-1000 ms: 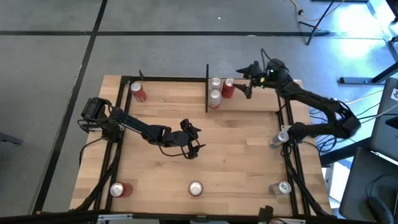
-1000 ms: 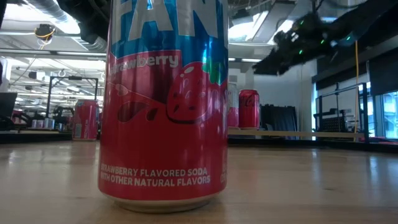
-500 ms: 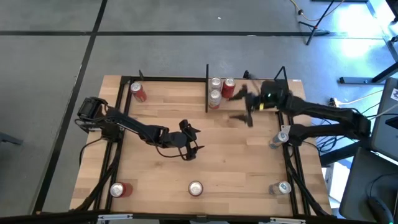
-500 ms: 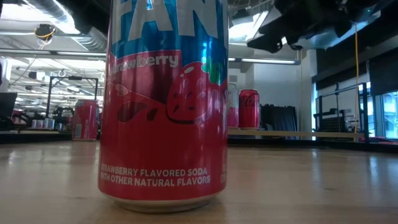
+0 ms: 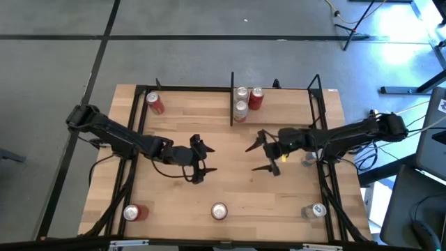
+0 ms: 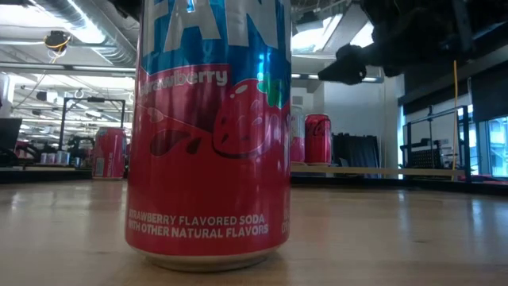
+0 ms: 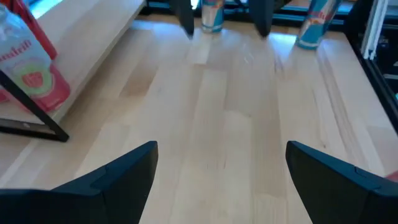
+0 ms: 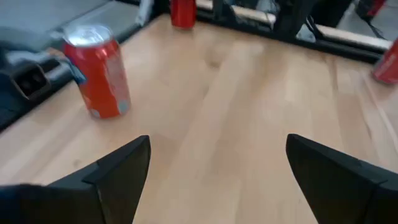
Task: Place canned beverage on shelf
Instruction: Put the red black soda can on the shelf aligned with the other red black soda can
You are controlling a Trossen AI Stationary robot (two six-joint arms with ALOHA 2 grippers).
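Right end effector [image 5: 263,152] wide open, empty, mid-table; shelf [image 5: 279,97] cans [image 5: 247,99] well behind.

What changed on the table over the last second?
The right pincer, open and empty, swung from the shelf back toward mid-table. The left pincer, also open, shifted slightly toward the left arm's side. The cans on the shelf and the cans along the near edge stayed put.
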